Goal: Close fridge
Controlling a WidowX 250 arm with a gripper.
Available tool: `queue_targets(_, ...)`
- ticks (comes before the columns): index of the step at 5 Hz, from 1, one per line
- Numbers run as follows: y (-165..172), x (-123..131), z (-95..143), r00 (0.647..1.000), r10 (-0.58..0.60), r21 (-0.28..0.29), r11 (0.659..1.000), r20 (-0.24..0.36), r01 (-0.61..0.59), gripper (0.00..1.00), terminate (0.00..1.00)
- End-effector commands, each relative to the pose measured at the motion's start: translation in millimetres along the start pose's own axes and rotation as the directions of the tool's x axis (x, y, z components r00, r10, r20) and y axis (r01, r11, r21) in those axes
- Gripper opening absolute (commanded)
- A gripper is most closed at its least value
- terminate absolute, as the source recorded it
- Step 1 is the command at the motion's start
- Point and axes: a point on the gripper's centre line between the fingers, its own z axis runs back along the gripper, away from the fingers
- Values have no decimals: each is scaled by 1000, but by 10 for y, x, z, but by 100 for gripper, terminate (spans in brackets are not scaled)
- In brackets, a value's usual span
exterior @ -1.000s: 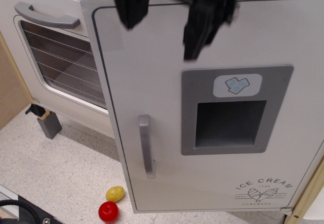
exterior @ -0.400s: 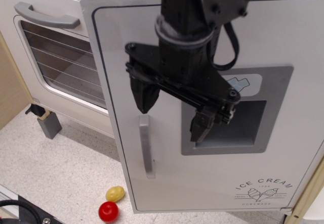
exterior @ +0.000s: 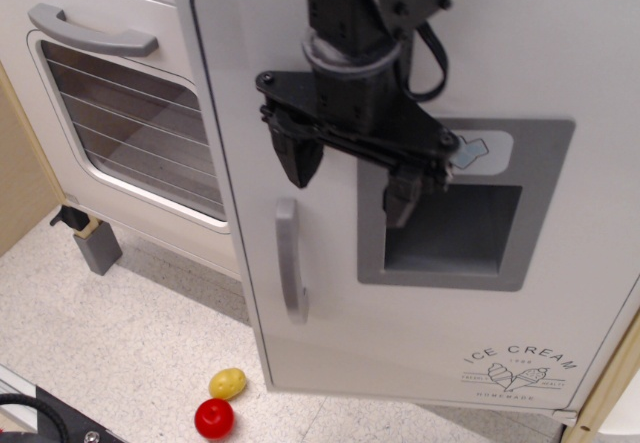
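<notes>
The white fridge door [exterior: 330, 343] fills most of the view, with a grey vertical handle [exterior: 289, 260] at its left, a grey recessed ice-dispenser panel [exterior: 455, 233] and "ICE CREAM" lettering at the lower right. The door stands slightly ajar, its left edge out in front of the oven. My black gripper [exterior: 350, 178] is open and empty, pointing down against the door face, just above the handle and over the panel's upper left. One fingertip [exterior: 300, 161] hangs above the handle, the other fingertip [exterior: 400, 203] is over the recess.
A white oven [exterior: 110, 123] with wire-rack window and horizontal grey handle [exterior: 90, 31] stands at the left, behind the door's edge. A yellow toy [exterior: 227, 383] and a red toy [exterior: 214, 418] lie on the speckled floor below the door. A grey block [exterior: 97, 246] sits by the oven's foot.
My gripper came down from the top of the door onto its face, then rose slightly. The door's left edge has shifted right, swinging toward closed.
</notes>
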Motion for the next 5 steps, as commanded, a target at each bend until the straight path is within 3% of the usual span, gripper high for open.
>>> queue_targets(1,108,302,27,985,101,-51,994,141,-95,100,0)
queue_targets(5,263,736,-2,961,186,-63,982,205,-177,100,0)
